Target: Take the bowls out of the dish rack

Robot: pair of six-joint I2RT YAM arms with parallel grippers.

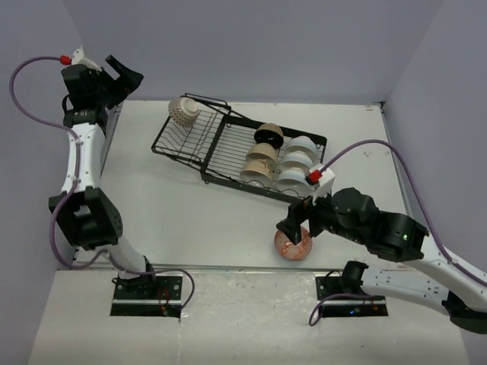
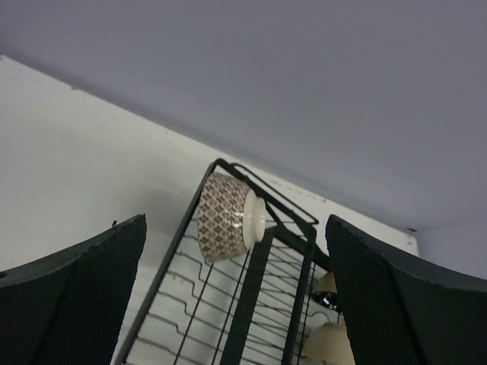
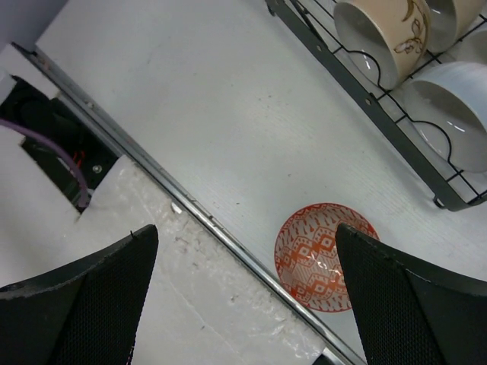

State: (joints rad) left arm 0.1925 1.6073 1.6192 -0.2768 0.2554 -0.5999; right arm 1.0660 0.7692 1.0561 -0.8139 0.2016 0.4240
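Right hand (image 3: 243, 236) wide, empty; I see white round ceramic bowl (image 3: 449, 114) just ahead in black wire rack (image 3: 365, 103).

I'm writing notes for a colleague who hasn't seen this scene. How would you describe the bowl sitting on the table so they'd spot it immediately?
Find the black wire dish rack lying across the white table, then look just beyond its near right corner, toward the table's front edge. The small bowl there is the only one outside the rack, with an orange-red patterned inside.
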